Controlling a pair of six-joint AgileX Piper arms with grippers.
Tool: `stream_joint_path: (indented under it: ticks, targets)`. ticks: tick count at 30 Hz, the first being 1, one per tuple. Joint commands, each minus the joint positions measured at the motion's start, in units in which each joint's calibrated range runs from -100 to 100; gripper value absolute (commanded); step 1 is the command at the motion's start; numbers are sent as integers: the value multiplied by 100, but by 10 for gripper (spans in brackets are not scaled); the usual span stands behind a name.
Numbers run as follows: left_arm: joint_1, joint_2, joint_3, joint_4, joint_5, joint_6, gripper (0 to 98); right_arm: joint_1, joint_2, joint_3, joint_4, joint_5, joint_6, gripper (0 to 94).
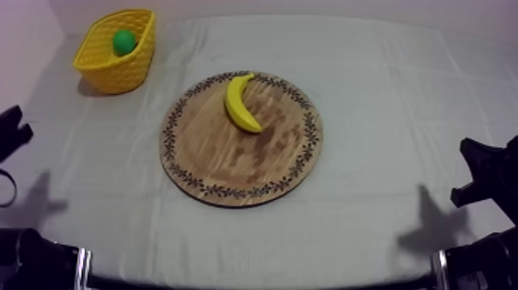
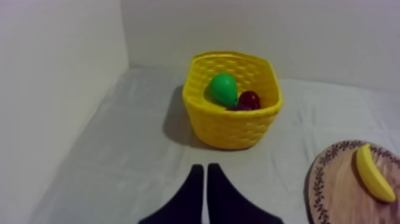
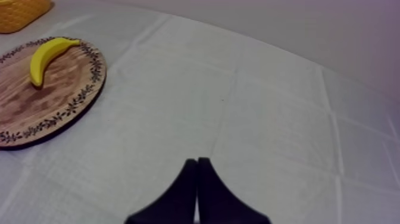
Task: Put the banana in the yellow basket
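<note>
Lying flat on the round wooden board (image 1: 231,166), the banana (image 1: 241,104) occupies the far half of the disc, its stem end over the patterned rim, with its outer curve turned toward the basket's side of the table. No gripper touches it.

The yellow basket (image 1: 116,73) stands on the grey-white cloth (image 1: 385,92) at the far left of the table, apart from the board. A green pear (image 1: 123,41) sits inside it. In the left wrist view a small red fruit (image 2: 250,98) lies just beside the pear, its lower part hidden behind the basket's near wall. Something dark beside it is too obscured to identify.

The left gripper (image 2: 205,168) hangs over bare cloth short of the basket. Its two black fingers are pressed together into a narrow wedge and pinch nothing. Beside it the board is cut off by the picture's edge, though the banana on it is seen whole.

The right gripper (image 3: 197,161) is likewise over bare cloth, well apart from the board, fingers closed against each other and holding nothing. From this side the basket is cropped to a corner beyond the board.

In the top view both arms appear as black shapes at the left and right edges, partly cut off, casting shadows on the cloth.
</note>
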Motion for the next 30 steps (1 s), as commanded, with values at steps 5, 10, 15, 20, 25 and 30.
stream_joint_path:
  ticks: [5, 10, 15, 20, 25, 30]
  targets:
    - [284, 2071, -2581, -162, 822, 114, 0, 0, 0, -3, 0, -2, 0, 3]
    - [729, 3348, -4377, -513, 1863, 304, 0, 0, 0, -3, 0, -2, -1, 3]
    - [1138, 4393, -5756, -691, 2776, 366, 0, 0, 0, -3, 0, -2, -1, 3]
    - [1531, 5154, -6694, -730, 3473, 447, 0, 0, 0, -3, 0, -2, -1, 3]
    - [1862, 5780, -7407, -742, 3910, 564, 0, 0, 0, -3, 0, -2, -1, 3]
    - [2113, 6398, -7954, -776, 4134, 703, 0, 0, 0, -3, 0, -2, -1, 3]
